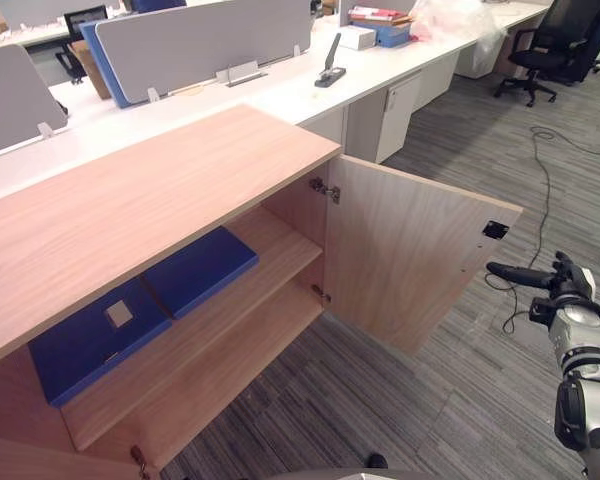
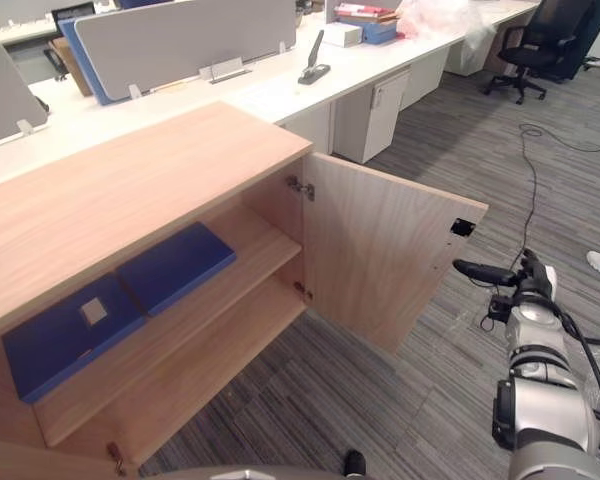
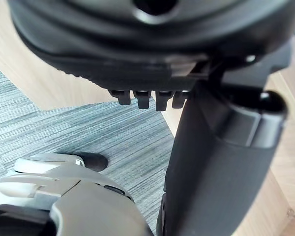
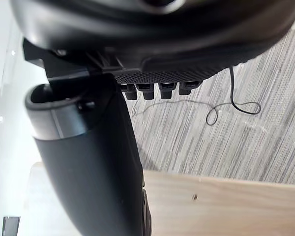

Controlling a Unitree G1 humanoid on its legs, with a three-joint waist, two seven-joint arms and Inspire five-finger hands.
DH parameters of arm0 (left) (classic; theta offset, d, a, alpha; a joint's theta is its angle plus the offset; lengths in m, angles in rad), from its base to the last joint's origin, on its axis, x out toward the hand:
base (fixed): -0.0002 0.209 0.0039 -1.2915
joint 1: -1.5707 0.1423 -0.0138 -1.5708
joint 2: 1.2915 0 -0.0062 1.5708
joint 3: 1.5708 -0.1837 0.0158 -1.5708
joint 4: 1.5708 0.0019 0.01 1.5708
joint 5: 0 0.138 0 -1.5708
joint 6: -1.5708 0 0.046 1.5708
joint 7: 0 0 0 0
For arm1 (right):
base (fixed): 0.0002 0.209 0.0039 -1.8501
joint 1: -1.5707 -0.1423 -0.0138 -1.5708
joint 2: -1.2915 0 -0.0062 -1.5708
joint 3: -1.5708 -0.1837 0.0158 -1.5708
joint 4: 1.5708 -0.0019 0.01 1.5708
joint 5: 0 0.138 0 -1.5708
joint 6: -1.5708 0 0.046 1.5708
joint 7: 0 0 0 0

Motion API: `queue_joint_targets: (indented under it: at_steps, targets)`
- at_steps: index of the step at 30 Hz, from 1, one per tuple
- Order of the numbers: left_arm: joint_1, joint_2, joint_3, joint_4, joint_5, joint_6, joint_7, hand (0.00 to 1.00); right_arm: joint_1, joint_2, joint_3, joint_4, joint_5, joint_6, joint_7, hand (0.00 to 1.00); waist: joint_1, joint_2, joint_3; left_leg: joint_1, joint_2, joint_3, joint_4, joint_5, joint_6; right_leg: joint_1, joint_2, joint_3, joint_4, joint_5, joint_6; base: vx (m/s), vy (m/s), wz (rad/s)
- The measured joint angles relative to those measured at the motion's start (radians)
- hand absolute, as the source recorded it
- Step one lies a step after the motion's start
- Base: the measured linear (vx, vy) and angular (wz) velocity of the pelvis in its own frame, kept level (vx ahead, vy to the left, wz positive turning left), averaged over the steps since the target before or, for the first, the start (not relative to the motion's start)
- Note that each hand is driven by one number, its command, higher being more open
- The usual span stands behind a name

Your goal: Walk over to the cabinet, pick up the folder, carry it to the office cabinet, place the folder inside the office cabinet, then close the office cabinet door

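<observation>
Grey striped carpet is running under a low cabinet and rows of white desks. Over it the robot's dark right hand [image 1: 562,288] is hovering with straight, released fingers [image 1: 518,272] pointing toward the free edge of the light wooden cabinet door [image 1: 410,250], near it but apart, grasping nothing. That door is standing wide open on the long light wooden office cabinet [image 1: 130,200]. On the upper shelf [image 1: 280,250] inside, the flat dark-blue folder [image 1: 198,268] is lying as two blue panels side by side, one bearing a pale label. The dark left hand [image 3: 152,49] is hanging relaxed and empty over the carpet beside the cabinet's wood. Behind, a black stapler [image 1: 330,65] is sitting on a white desk [image 1: 280,95]
</observation>
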Motion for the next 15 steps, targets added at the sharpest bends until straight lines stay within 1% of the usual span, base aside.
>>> queue_joint_targets:
  at_steps: [1, 2, 5, 7, 8, 11, 15]
  targets:
    - [0.0, 0.0, -0.001, -0.002, 0.0, 0.0, 0.0, 1.0, -0.04, 0.0, 0.051, 0.0, 0.032, -0.003, 0.009, 1.0, 0.005, 0.005, 0.014, -0.002, -0.001, -0.008, 0.002, 0.0, 0.0, 0.0, -0.001, -0.005, 0.0, 0.0, 0.0, -0.02, 0.015, 0.13]
    - [0.0, 0.001, -0.002, -0.002, 0.0, 0.0, 0.0, 1.0, -0.058, 0.001, 0.076, 0.0, 0.053, -0.008, 0.014, 1.0, 0.006, 0.009, 0.02, -0.004, -0.001, -0.014, 0.004, 0.0, 0.0, 0.0, -0.002, -0.01, 0.0, 0.0, 0.0, -0.01, 0.018, 0.13]
    - [-0.006, 0.003, -0.011, -0.004, 0.0, -0.001, 0.0, 1.0, -0.1, 0.002, 0.123, 0.001, 0.081, -0.011, 0.021, 1.0, 0.017, 0.019, 0.032, -0.012, -0.001, -0.02, 0.007, 0.001, 0.001, 0.0, -0.002, -0.014, 0.0, 0.0, -0.001, 0.0, 0.019, 0.06]
    - [-0.007, 0.004, -0.013, -0.004, 0.0, -0.003, 0.0, 1.0, -0.108, 0.002, 0.126, 0.012, 0.113, -0.012, 0.013, 1.0, 0.022, 0.02, 0.033, -0.016, 0.0, -0.023, 0.007, 0.001, 0.001, 0.0, -0.002, -0.017, 0.0, 0.0, -0.001, 0.0, 0.01, 0.03]
    - [-0.008, 0.004, -0.013, -0.004, 0.0, -0.003, 0.0, 1.0, -0.112, 0.002, 0.141, 0.014, 0.137, -0.013, 0.013, 1.0, 0.022, 0.02, 0.035, -0.016, 0.0, -0.023, 0.007, 0.001, 0.001, 0.0, -0.002, -0.017, 0.0, 0.0, -0.001, 0.0, 0.0, 0.0]
    - [-0.011, 0.007, -0.018, -0.004, 0.0, -0.01, -0.001, 1.0, -0.115, 0.001, 0.178, 0.015, 0.139, -0.025, 0.015, 1.0, 0.018, 0.018, 0.044, -0.018, -0.001, -0.025, 0.012, 0.001, 0.001, 0.001, -0.003, -0.018, 0.0, 0.0, -0.001, 0.0, 0.0, 0.0]
    - [-0.022, 0.014, -0.02, -0.002, 0.001, -0.01, -0.002, 1.0, -0.148, -0.008, 0.217, 0.022, 0.139, -0.026, 0.015, 1.0, 0.006, 0.023, 0.069, -0.026, 0.0, -0.036, 0.023, 0.001, 0.001, 0.001, -0.003, -0.024, 0.0, 0.003, -0.004, -0.06, 0.013, 0.04]
